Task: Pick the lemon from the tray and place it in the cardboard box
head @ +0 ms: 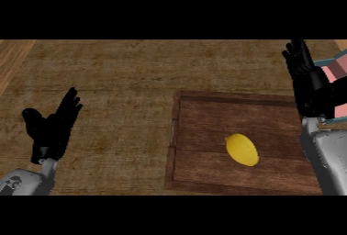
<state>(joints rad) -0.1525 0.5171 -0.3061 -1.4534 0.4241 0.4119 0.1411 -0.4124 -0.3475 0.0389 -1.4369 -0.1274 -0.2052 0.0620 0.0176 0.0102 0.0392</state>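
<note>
Head view looks steeply down on a brown wooden counter (122, 78), with a strip of lighter wood along its far left edge (12, 59). A dark wooden tray (203, 119) with a low raised rim sits on the right half of the counter; its left rim runs near the middle of the view and its right side is hidden behind the right forearm (327, 160). The lemon (242, 149) lies on the tray's planks, a little nearer than the tray's middle, its long axis running from far to near with the near end leaning slightly to the right. Nothing touches the lemon. The right hand (308, 85) shows at the right edge, over the tray's far right corner, fingers straight and close together, pointing to the far side, holding nothing and well apart from the lemon. Just behind it at the right edge is part of a box (337, 69) with pinkish faces and a blue-grey edge; most of it is cut off by the view or covered by the hand, so whether hand and box touch cannot be told. The left hand (53, 126) rests at the left of the view over bare counter, well apart from the tray, fingers up and straight, thumb spread out to the left, empty, on its grey forearm (27, 181) coming in from the near left corner.
</note>
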